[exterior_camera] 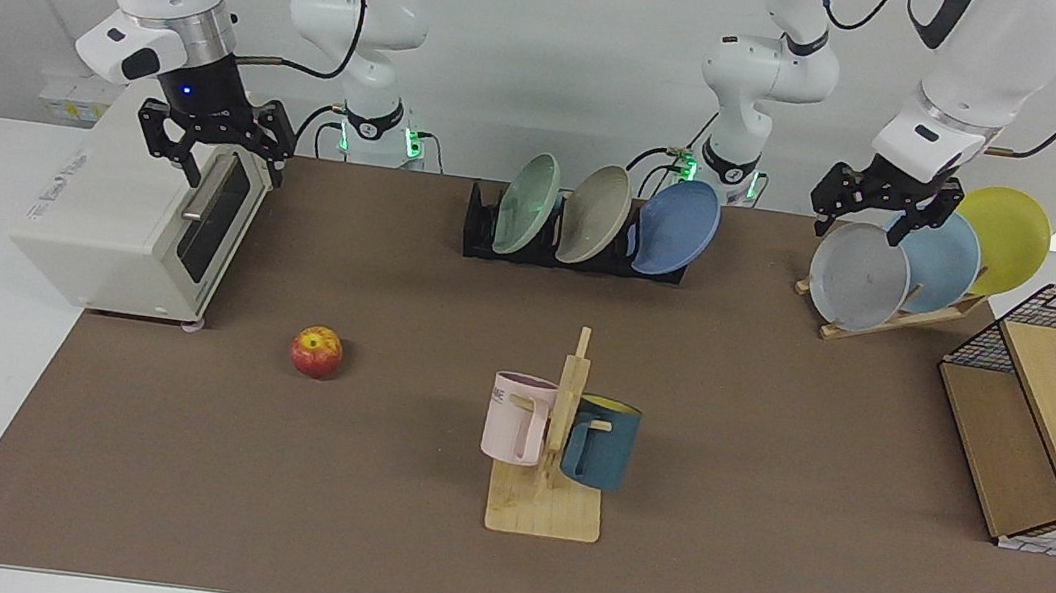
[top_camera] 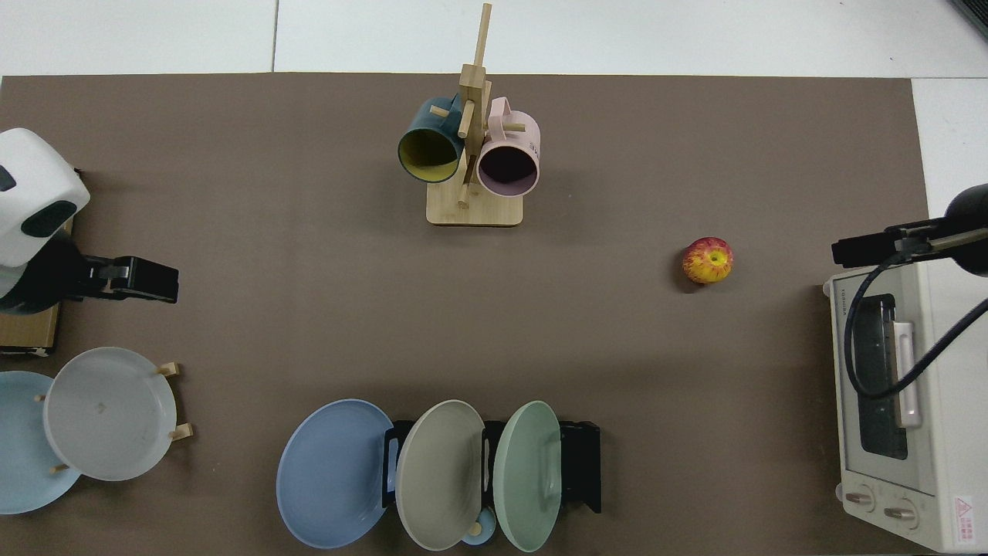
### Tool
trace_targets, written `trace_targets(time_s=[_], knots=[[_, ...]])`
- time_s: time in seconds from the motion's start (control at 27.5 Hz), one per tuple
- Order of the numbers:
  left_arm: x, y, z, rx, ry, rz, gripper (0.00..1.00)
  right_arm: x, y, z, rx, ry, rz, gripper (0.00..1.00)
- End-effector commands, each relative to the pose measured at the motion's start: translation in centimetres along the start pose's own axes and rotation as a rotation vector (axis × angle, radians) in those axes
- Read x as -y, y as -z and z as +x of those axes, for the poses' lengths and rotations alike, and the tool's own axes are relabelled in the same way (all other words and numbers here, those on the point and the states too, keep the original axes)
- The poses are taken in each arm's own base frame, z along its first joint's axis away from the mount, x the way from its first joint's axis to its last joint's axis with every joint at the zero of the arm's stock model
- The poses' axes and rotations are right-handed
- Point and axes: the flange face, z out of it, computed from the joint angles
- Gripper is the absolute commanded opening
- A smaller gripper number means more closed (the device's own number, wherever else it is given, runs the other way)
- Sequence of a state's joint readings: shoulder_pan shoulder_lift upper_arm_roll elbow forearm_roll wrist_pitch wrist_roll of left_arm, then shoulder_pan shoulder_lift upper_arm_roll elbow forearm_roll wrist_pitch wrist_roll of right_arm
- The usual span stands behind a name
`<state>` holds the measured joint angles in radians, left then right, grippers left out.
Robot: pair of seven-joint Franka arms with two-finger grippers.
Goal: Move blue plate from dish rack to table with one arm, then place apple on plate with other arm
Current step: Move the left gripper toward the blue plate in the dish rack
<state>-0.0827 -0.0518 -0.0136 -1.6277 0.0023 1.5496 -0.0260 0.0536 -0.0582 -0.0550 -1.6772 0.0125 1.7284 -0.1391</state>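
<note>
You have the blue plate leaning in the end slot of the black dish rack at the far edge of the brown-matted table, beside a beige plate and a pale green plate in the same rack. The apple sits alone on the mat, well apart from the rack and near a white toaster oven. Between the apple and your open mat stands a wooden mug tree carrying a pink mug and a dark teal mug (the tallest obstacle mid-table). The left gripper hangs with fingers apart high over the mat beside a slanted wooden stand holding a grey plate, a sky-blue plate and a yellow plate. The right gripper hovers over the toaster oven's top front edge, fingers spread, holding nothing. A wire-sided wooden shelf occupies the mat's end beyond the stand. White tabletop borders the mat, and a plain white wall stands behind the arms.
</note>
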Motion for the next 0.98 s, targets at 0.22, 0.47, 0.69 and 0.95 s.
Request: trace_targets(time_s=[0.22, 0.47, 0.69, 0.95], knots=[[0.4, 0.8, -0.7, 0.004, -0.007, -0.007, 1.00, 0.0, 0.3, -0.2, 0.003, -0.020, -0.005, 1.00], [0.7, 0.5, -1.0, 0.035, -0.001, -0.007, 1.00, 0.0, 0.3, -0.2, 0.003, -0.020, -0.005, 1.00], [0.3, 0.4, -1.4, 0.032, -0.004, -0.014, 1.00, 0.1, 0.3, -0.2, 0.003, -0.017, -0.005, 1.00], [0.0, -0.6, -2.6, 0.040, -0.021, -0.017, 1.00, 0.0, 0.3, -0.2, 0.003, -0.020, -0.005, 1.00]])
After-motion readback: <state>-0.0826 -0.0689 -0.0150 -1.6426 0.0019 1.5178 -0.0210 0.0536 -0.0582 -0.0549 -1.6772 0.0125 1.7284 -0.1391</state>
